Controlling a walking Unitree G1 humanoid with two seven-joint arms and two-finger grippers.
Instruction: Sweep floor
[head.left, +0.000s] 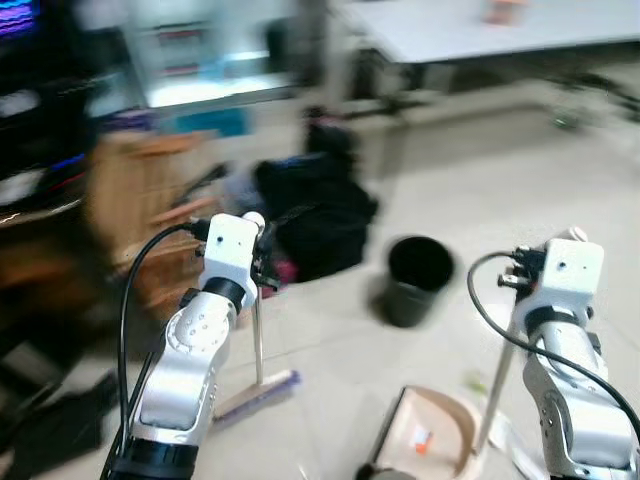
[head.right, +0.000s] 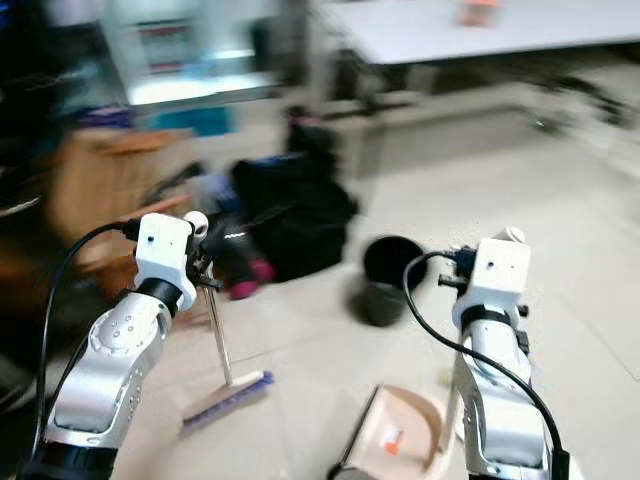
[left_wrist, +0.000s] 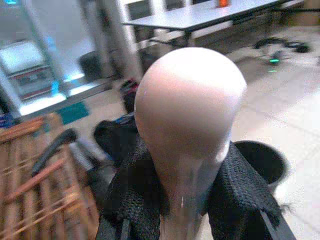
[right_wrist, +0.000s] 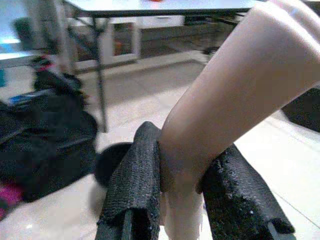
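Broom (head.left: 257, 385): stood lower left of centre, head on the floor (head.left: 480, 190).
Left gripper (left_wrist: 182, 200): jaws clamped its handle top.
Right gripper (right_wrist: 182, 192): jaws gripped the dustpan (head.left: 435, 435) handle, lower right.
Bin (head.left: 418, 280): centre, beyond.

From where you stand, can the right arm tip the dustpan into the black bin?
Probably not yet. The right gripper is shut on the dustpan handle, but the black bin stands apart, farther ahead of the dustpan. Bare floor between leaves the way free.

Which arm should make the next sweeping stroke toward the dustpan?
Left. The left gripper is shut on the broom handle, its head beside the dustpan, which the right gripper holds.
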